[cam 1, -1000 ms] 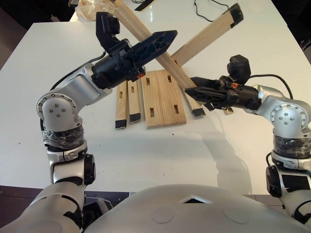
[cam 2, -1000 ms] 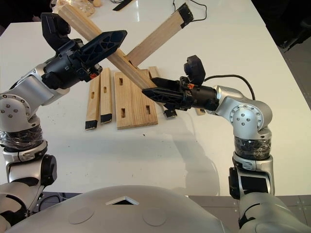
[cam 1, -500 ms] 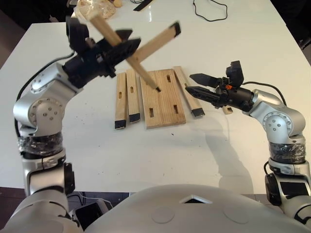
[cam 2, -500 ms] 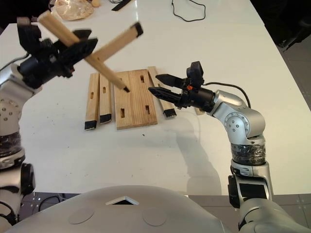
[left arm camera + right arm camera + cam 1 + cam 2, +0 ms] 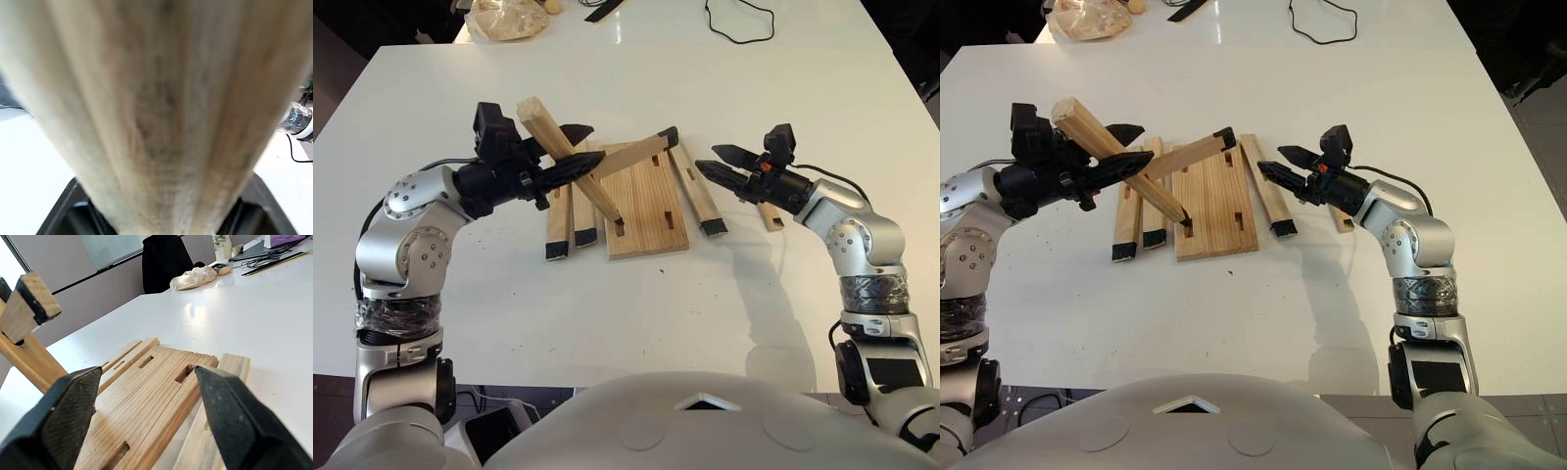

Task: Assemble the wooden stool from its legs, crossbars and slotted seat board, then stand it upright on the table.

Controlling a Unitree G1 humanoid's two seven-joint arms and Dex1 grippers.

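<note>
My left gripper (image 5: 576,149) is shut on a wooden leg (image 5: 597,196) with a crossbar (image 5: 636,152) joined across it. The leg is tilted, and its lower tip rests at a slot of the slotted seat board (image 5: 651,211), which lies flat. In the left wrist view the held leg (image 5: 156,112) sits close against the camera. My right gripper (image 5: 718,163) hovers open just right of the board with nothing between its fingers; its wrist view looks along the seat board (image 5: 146,396). Two loose legs (image 5: 568,211) lie left of the board and one leg (image 5: 697,194) lies right of it.
A short wooden piece (image 5: 770,216) lies under my right forearm. At the far edge of the white table (image 5: 607,313) are a plastic bag (image 5: 509,18) and a black cable (image 5: 736,22). The table's near half is open.
My left arm has lowered the crossed leg and crossbar from high above until the tip meets the board. My right gripper has come off the leg's lower end, opened and drawn back right.
</note>
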